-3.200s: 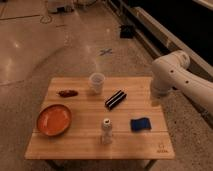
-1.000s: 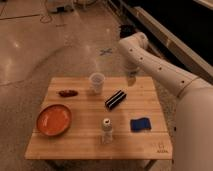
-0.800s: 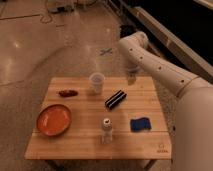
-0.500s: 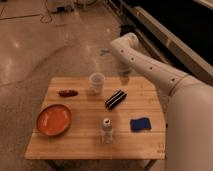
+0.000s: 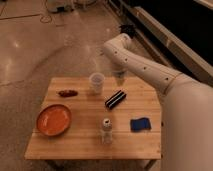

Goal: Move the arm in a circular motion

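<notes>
The arm is large, glossy and white, built of thick rounded segments. It reaches in from the lower right, rises leftward to a bulbous bent joint, then turns down. Its claw hangs with fingers partly open over the far edge of the desk.

pincer seemingly beside cup, bare table corner front-right

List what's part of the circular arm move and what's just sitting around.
Job:
- white arm
- its gripper, partly open, over the far edge of the wooden table

Lying about, on that table:
- white cup
- black oblong block
- small brown item
- orange bowl
- small bottle
- blue sponge
</notes>
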### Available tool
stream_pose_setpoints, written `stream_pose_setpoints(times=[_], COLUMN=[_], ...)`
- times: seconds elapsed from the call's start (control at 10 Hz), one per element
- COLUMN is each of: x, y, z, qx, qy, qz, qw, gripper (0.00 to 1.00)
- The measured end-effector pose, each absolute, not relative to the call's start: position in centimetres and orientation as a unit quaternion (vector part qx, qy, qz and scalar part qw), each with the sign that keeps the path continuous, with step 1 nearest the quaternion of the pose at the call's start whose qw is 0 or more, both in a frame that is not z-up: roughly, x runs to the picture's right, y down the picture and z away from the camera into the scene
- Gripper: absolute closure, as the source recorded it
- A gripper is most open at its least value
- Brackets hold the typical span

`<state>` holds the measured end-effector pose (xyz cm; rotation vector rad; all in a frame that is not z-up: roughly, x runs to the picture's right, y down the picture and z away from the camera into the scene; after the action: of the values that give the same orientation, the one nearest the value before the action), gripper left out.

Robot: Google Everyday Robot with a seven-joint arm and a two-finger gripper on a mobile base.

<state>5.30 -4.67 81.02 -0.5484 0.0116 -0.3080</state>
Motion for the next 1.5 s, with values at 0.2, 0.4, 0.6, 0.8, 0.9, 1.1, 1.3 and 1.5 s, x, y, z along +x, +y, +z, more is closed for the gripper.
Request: stream_pose_setpoints(times=[0.2, 0.4, 0.6, 0.8, 0.9, 1.1, 1.3, 1.5], x=[5.0, 4.0, 2.4, 3.1, 3.3, 1.8, 0.5, 1.4], y=[-3.8, -3.5, -3.1, -1.9, -1.1, -1.3, -0.6, -0.1], z=[80.3, 79.9, 79.4, 78.4, 77.9, 77.9, 77.6, 77.3], qx=[-0.271, -0.269, -0.267, -0.266, -0.268, -0.265, -0.267, -0.267], qy=[0.01, 0.007, 0.001, 0.004, 0.005, 0.003, 0.005, 0.006], qz=[-0.159, -0.163, -0.187, -0.194, -0.191, -0.191, -0.193, -0.194], qw=[0.949, 0.949, 0.945, 0.944, 0.944, 0.945, 0.944, 0.944], gripper=[0.59, 0.59, 0.59, 0.59, 0.59, 0.59, 0.59, 0.59])
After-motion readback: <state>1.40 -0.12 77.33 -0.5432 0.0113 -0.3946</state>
